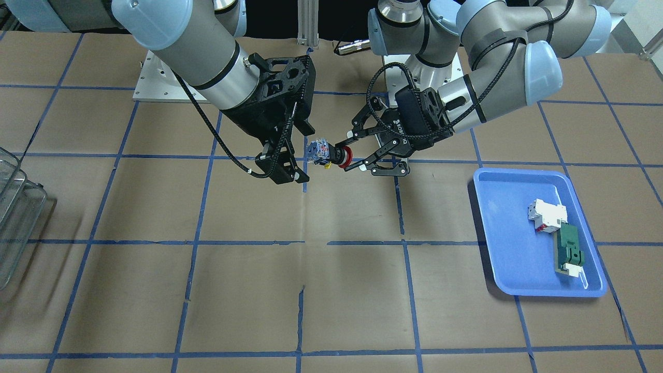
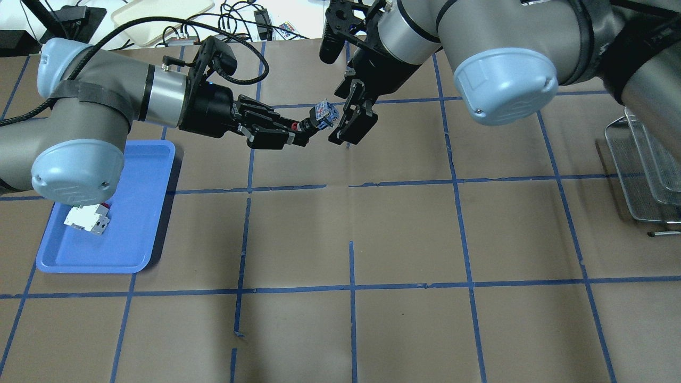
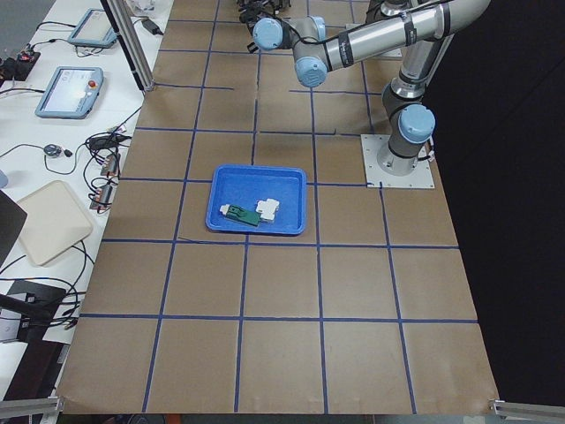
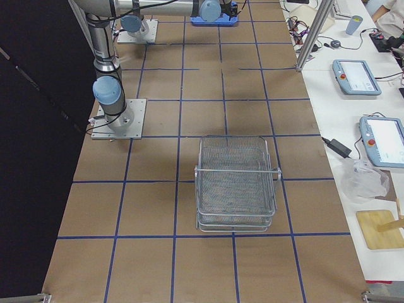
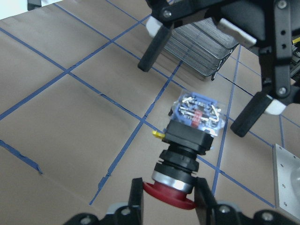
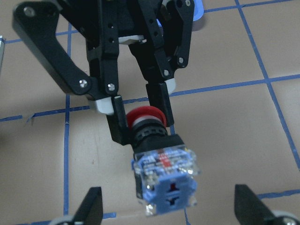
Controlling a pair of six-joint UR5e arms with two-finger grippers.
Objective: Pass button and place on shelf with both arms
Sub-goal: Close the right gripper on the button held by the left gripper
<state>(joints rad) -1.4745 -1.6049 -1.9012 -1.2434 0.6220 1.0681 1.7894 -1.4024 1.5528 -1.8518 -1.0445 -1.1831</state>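
The button (image 1: 331, 154) has a black body, a red ring and a blue-and-clear block. My left gripper (image 1: 348, 153) is shut on its red end and holds it level above the table. It also shows in the overhead view (image 2: 319, 118), the left wrist view (image 5: 190, 140) and the right wrist view (image 6: 157, 154). My right gripper (image 1: 298, 153) is open, its fingers either side of the blue block without touching it. The wire-mesh shelf (image 4: 237, 183) stands far off on my right, partly seen in the overhead view (image 2: 644, 165).
A blue tray (image 1: 502, 248) on my left side holds a white breaker (image 1: 546, 215) and a flat green-and-white part (image 1: 568, 251). Brown paper with a blue tape grid covers the table. Operator desks with pendants and cables lie beyond the far edge.
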